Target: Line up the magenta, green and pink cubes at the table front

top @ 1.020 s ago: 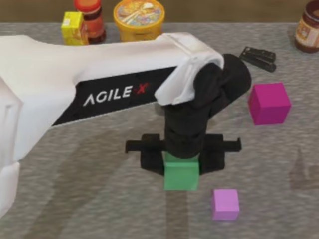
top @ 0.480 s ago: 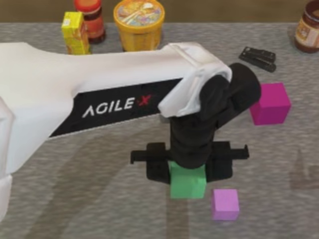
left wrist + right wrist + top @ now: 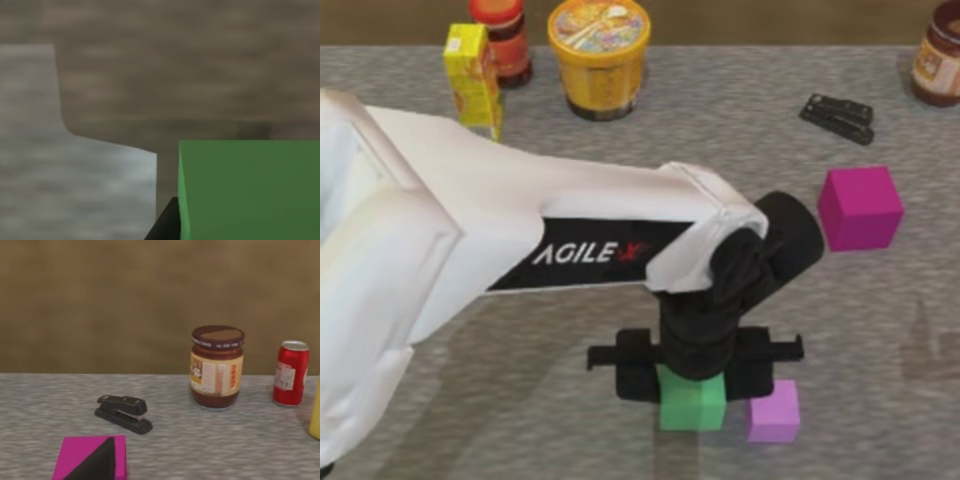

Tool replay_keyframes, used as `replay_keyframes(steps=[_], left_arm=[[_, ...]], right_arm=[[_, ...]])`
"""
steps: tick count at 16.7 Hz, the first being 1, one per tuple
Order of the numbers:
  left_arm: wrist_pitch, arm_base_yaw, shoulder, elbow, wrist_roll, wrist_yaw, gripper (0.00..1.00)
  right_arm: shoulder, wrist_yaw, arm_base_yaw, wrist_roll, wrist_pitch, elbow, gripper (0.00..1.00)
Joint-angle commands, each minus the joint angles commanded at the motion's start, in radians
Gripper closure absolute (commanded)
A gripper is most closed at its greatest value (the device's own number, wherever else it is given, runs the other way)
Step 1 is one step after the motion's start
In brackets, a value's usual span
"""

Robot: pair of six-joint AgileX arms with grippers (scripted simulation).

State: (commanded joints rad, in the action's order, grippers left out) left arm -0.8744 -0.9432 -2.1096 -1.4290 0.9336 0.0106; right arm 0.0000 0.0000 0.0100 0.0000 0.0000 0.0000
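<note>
My left gripper (image 3: 692, 388) is shut on the green cube (image 3: 692, 405) near the table's front edge, with a black finger on either side of it. The small pink cube (image 3: 773, 411) lies just right of the green one, a narrow gap between them. The magenta cube (image 3: 860, 207) sits farther back on the right. In the left wrist view the green cube (image 3: 250, 190) fills the corner beside one dark finger (image 3: 165, 225). My right arm is outside the top view. Its wrist view shows the magenta cube (image 3: 80, 457) behind one dark fingertip (image 3: 102, 465).
Along the back edge stand a yellow carton (image 3: 470, 65), a red-lidded bottle (image 3: 500, 35), a yellow tub (image 3: 598, 45) and a brown jar (image 3: 935, 60). A black stapler (image 3: 837, 117) lies behind the magenta cube. A red can (image 3: 291, 373) stands beside the jar (image 3: 216, 367).
My left gripper has carried the green cube toward the table front and slightly right, ending close beside the pink cube. The magenta and pink cubes have not moved.
</note>
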Motion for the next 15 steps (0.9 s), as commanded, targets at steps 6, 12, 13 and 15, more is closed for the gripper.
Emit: replay_keyframes(steps=[6, 12, 13, 15], left_arm=[[0.0, 0.0, 0.0, 0.0, 0.0, 0.0, 0.77], [0.0, 0.0, 0.0, 0.0, 0.0, 0.0, 0.32], [0.0, 0.0, 0.0, 0.0, 0.0, 0.0, 0.25], [0.0, 0.0, 0.0, 0.0, 0.0, 0.0, 0.1]], right_arm=[[0.0, 0.0, 0.0, 0.0, 0.0, 0.0, 0.0], [0.0, 0.0, 0.0, 0.0, 0.0, 0.0, 0.0], [0.0, 0.0, 0.0, 0.0, 0.0, 0.0, 0.0], [0.0, 0.0, 0.0, 0.0, 0.0, 0.0, 0.0]])
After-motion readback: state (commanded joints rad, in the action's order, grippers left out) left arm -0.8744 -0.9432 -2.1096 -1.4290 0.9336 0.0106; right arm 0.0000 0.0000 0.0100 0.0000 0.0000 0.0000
